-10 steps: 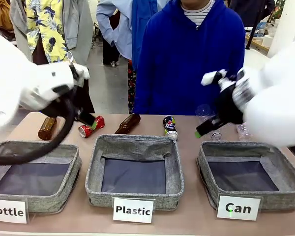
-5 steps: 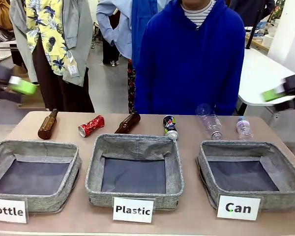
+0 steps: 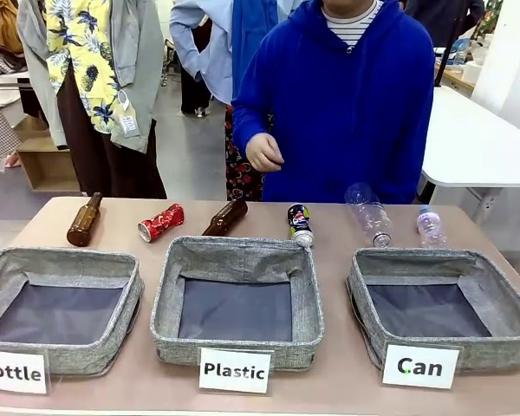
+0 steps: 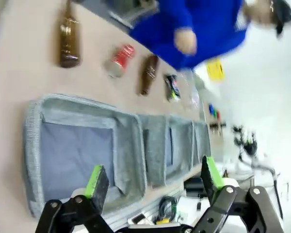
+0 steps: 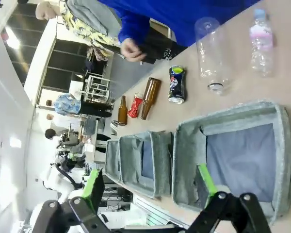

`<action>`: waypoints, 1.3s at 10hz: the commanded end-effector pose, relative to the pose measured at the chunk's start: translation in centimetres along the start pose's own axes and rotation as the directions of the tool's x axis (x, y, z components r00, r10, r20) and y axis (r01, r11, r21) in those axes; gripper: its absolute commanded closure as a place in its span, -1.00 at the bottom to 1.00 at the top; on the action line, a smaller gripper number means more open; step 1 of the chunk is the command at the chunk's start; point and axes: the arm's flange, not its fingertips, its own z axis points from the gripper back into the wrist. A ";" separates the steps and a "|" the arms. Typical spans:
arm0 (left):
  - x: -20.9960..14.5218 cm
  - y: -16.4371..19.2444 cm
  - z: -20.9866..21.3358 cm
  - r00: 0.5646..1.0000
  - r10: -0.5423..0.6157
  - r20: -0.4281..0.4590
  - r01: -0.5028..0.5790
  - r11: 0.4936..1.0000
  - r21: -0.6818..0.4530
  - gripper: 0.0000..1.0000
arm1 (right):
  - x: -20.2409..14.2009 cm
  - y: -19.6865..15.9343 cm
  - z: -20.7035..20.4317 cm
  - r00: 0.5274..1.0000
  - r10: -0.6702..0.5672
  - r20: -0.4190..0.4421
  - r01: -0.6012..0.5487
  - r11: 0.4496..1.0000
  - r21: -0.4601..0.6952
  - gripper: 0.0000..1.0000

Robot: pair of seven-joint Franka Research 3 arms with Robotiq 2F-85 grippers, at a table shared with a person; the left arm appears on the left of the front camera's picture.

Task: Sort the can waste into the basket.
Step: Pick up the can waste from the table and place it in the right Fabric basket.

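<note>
The crushed red can (image 3: 160, 222) lies on its side at the table's far left, between two brown bottles. At the far middle lies the dark can (image 3: 300, 224). The grey basket (image 3: 416, 258) signed "Can" stands front right, holding nothing. In the left wrist view my left gripper (image 4: 153, 175) hangs open high over the left basket, with the red can (image 4: 120, 59) and dark can (image 4: 172, 87) far off. In the right wrist view my right gripper (image 5: 149, 183) is open above the "Can" basket (image 5: 233, 115), and the dark can (image 5: 176, 85) and red can (image 5: 136, 105) lie beyond.
Baskets signed "Bottle" (image 3: 61, 260) and "Plastic" (image 3: 238, 250) stand left and middle. Two brown bottles (image 3: 84, 221) (image 3: 226, 217) and two clear plastic bottles (image 3: 369, 213) (image 3: 430, 226) lie along the far edge. A person in blue stands behind, one hand (image 3: 264, 152) raised.
Both arms have pulled back up and out of the front view, left arm leftwards, right arm rightwards. The person's hand has come up in front of the body.
</note>
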 end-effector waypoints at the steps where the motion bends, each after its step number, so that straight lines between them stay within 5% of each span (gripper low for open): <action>1: -0.6 -1.8 0.1 0.996 -0.073 -0.045 0.071 0.997 -0.043 -1.00 | -0.5 3.0 0.2 0.997 0.067 -0.034 -0.068 0.997 -0.027 -1.00; 5: -0.5 -1.4 -0.4 0.998 -0.035 -0.043 0.034 0.999 -0.013 -1.00 | -0.5 3.0 0.2 0.997 0.067 -0.034 -0.068 0.997 -0.027 -1.00; 6: -0.5 -3.6 -1.5 0.996 -0.084 -0.041 0.088 0.990 0.109 -1.00 | -0.5 3.0 0.2 0.997 0.067 -0.034 -0.068 0.997 -0.027 -1.00; 9: 1.6 -10.0 -7.8 0.940 -0.244 -0.239 0.295 0.933 0.207 -1.00 | -0.5 3.0 0.2 0.997 0.067 -0.034 -0.068 0.997 -0.027 -1.00; 11: 2.6 -14.3 -14.7 0.860 -0.350 -0.370 0.467 0.832 0.298 -1.00 | -0.5 3.0 0.2 0.997 0.067 -0.034 -0.068 0.997 -0.027 -1.00; 13: 3.6 -16.5 -21.7 0.680 -0.511 -0.526 0.717 0.611 0.334 -1.00 | -0.5 3.0 0.2 0.997 0.067 -0.034 -0.068 0.997 -0.027 -1.00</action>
